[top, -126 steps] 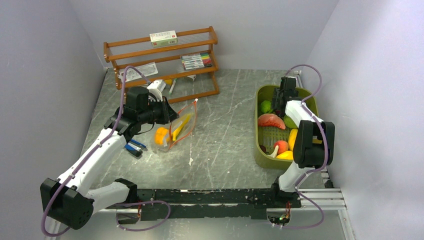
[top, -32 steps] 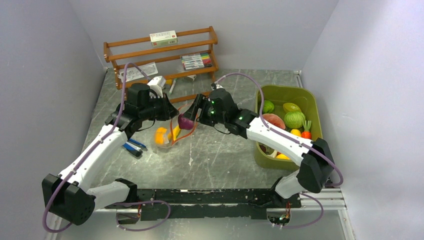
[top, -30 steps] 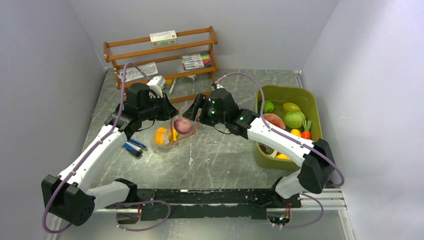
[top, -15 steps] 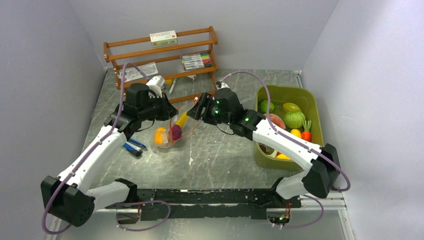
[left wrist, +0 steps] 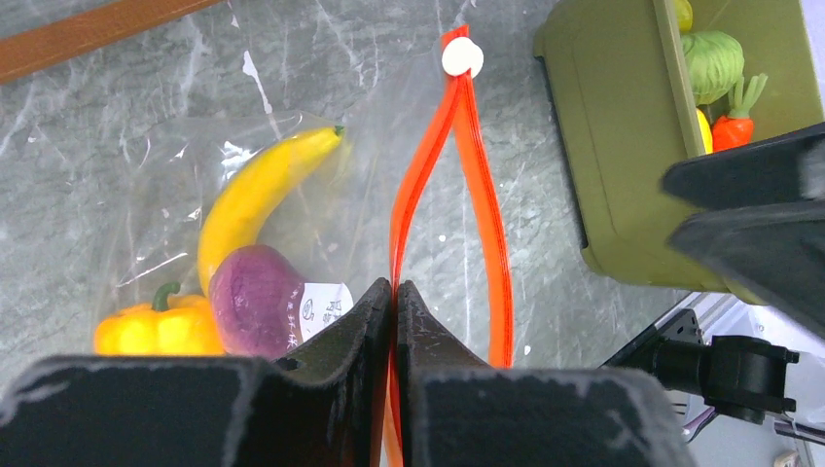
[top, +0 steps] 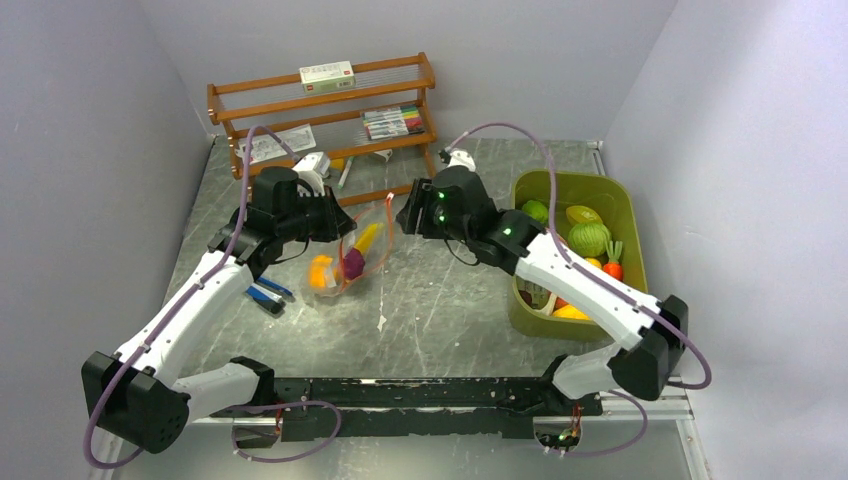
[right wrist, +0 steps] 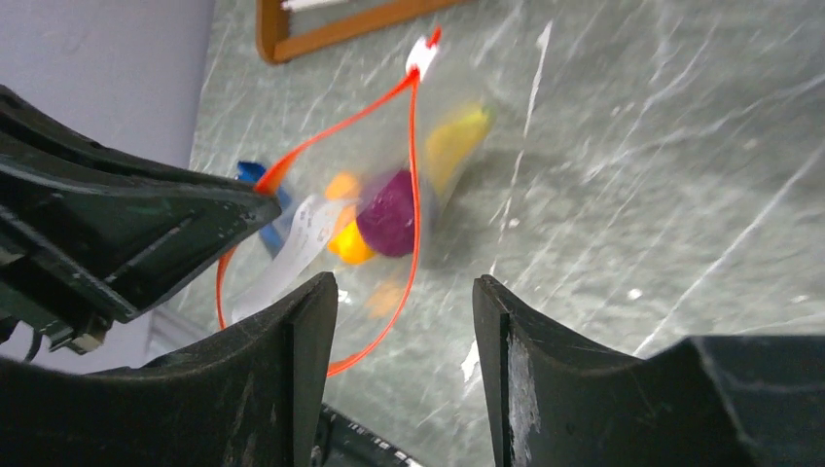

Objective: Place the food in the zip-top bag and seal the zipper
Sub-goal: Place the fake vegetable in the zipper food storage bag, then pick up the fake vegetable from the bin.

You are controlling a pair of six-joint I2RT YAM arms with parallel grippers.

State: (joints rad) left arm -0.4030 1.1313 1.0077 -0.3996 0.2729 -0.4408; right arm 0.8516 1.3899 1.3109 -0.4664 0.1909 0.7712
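Where the rack [top: 320,105] stands, upper left in the top view, a box [top: 327,75] is on its top shelf, with pens [top: 392,121] and a paper sheet [top: 278,143] on the shelves below. Blue item [top: 268,293] on the table [top: 450,300] just left of the bag; can't tell what it is.

Left gripper [left wrist: 394,292]: jaws pressed together on one strip of the zipper [left wrist: 455,136], near its lower end in the left wrist view.

Bag [left wrist: 146,185]: left of centre in the top view, mouth gaping. The two zipper strips bow apart and meet at the white slider [left wrist: 462,56] at the top of the left wrist view.

Bag contents:
- banana [left wrist: 255,199] uppermost
- purple piece [left wrist: 255,297] with a white sticker [left wrist: 326,302], below the banana
- pepper [left wrist: 156,331], yellow-orange, touching the purple piece on its left

All three are bunched in the left part of that view, away from the zipper.

Right gripper [right wrist: 401,292]: just right of the bag's mouth in the top view. Jaws apart at a middling width, nothing between them, pointed at the opening.

Bin [top: 528,305]: centre right in the top view, well apart from the bag.

Bin contents:
- lime [top: 535,210], upper left
- yellow-green piece [top: 580,213], at the top
- cabbage [top: 588,238] and carrot [top: 611,268], on the right
- yellow piece [top: 570,312], at the bottom

The right arm [top: 570,270] covers the rest.
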